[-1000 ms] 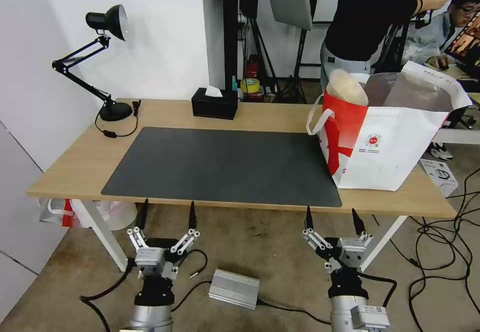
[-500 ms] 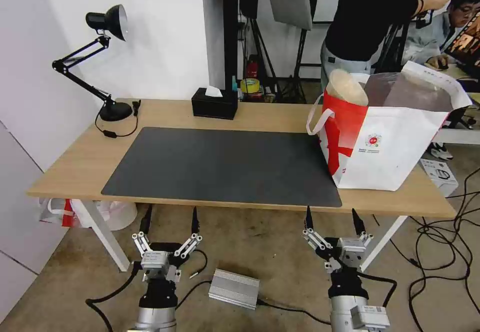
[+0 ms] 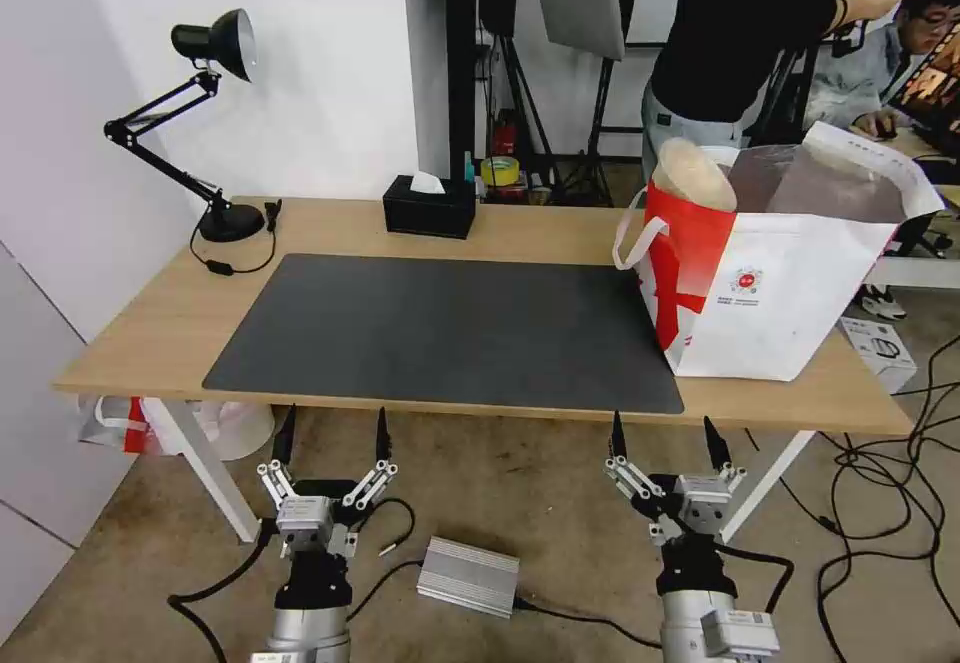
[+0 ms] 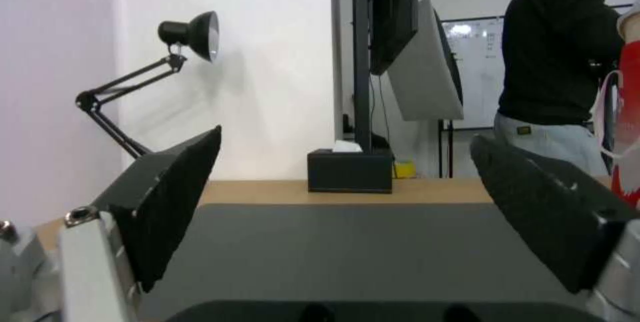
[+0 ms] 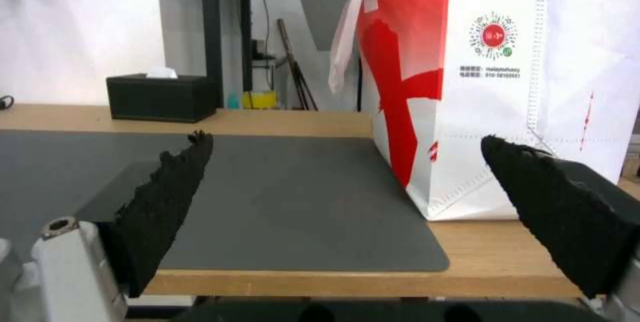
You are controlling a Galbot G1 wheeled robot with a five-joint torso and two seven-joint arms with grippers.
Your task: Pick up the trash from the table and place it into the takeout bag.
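Light wood: the counter [image 3: 520, 233] carries a dark grey mat [image 3: 450, 333], bare of trash, with a black tissue box [image 3: 430, 206] at its far edge and a desk lamp [image 3: 200, 123] at far left.
Takeout bag: the white-and-red takeout bag [image 3: 770, 293] stands upright at the right end of the counter, partly on the mat's right edge, mouth open to its silvery lining.
Trash: a beige paper-pulp bowl [image 3: 692, 173] leans on edge inside the bag's left side, its rim poking above the opening.
Left claw: the left claw [image 3: 330, 433] hangs below the counter's near edge, left of centre, fingers spread and holding nothing.
Right claw: the right claw [image 3: 665, 438] sits below the near edge further right, likewise spread wide and empty.
Stage: judged from the bare mat, the task looks finished or nearly so.
Risk: the tilted bowl, riding high at the rim, could tip out onto the counter if the bag is nudged or its loop handle [image 3: 632, 233] snagged.
Hidden: the bag's walls conceal its lower contents, so whether the white bowl and red cup are inside cannot be told; a white rim behind the beige bowl is too little to identify.
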